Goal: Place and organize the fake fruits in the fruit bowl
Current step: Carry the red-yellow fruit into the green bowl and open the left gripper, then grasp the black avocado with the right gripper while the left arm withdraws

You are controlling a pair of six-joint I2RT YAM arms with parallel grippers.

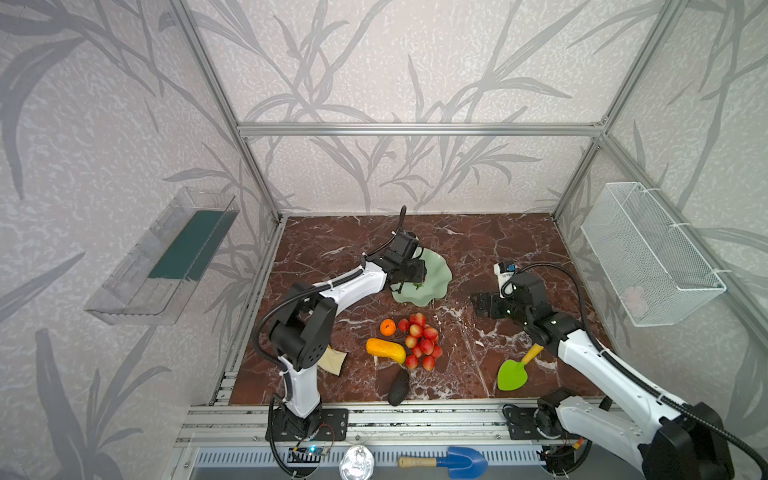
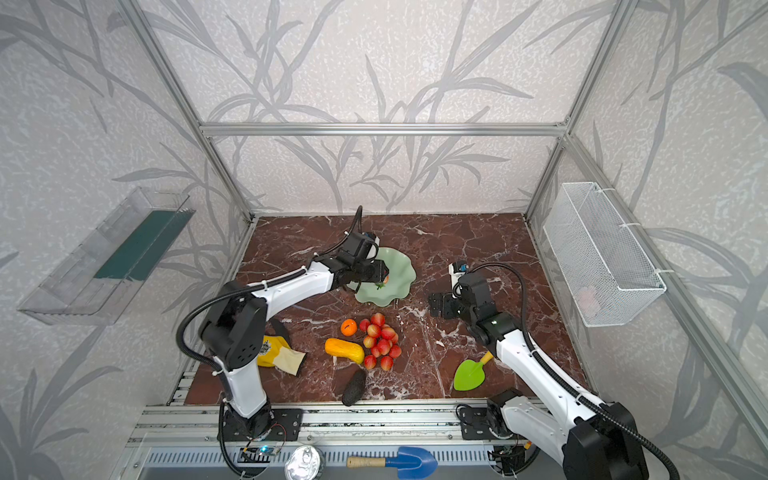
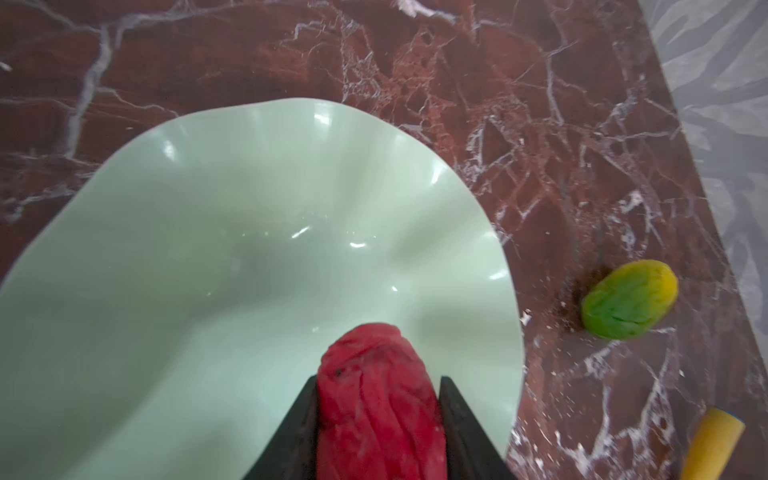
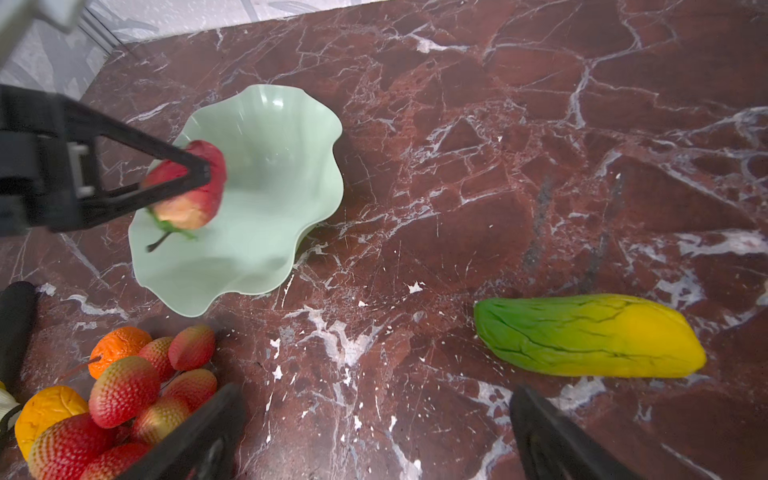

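Mint-green and glossy, the fruit bowl (image 1: 436,270) sits toward the back of the bench (image 1: 478,241). The one fruit you have within its wavy rim is the strawberry (image 4: 195,212), clamped in your left tool (image 3: 378,380). In the left wrist view the dark fingers (image 3: 299,424) press on both sides of the red body. In the right wrist view its green leaves and stem hang toward the bowl's floor, and you cannot tell whether they touch it.

On the right wall the white wire basket (image 1: 652,253) holds a small pale pink thing (image 1: 636,299), too blurred to name. On the left wall the clear tray (image 1: 137,286) carries a flat dark-green piece (image 1: 191,245).

The other fruits lie on the bench in front of the bowl, toward the arm bases. The orange (image 1: 387,327) is just beside the cluster of red berries (image 1: 422,340), and the yellow-orange oblong fruit (image 1: 385,350) lies against that cluster. The avocado (image 1: 399,386) is at the front edge.

Your right tool (image 4: 376,392) hovers to the right of the bowl, jaws wide apart and gripping nothing. A green-and-yellow fruit (image 4: 590,336) lies on the bench just beyond one fingertip.
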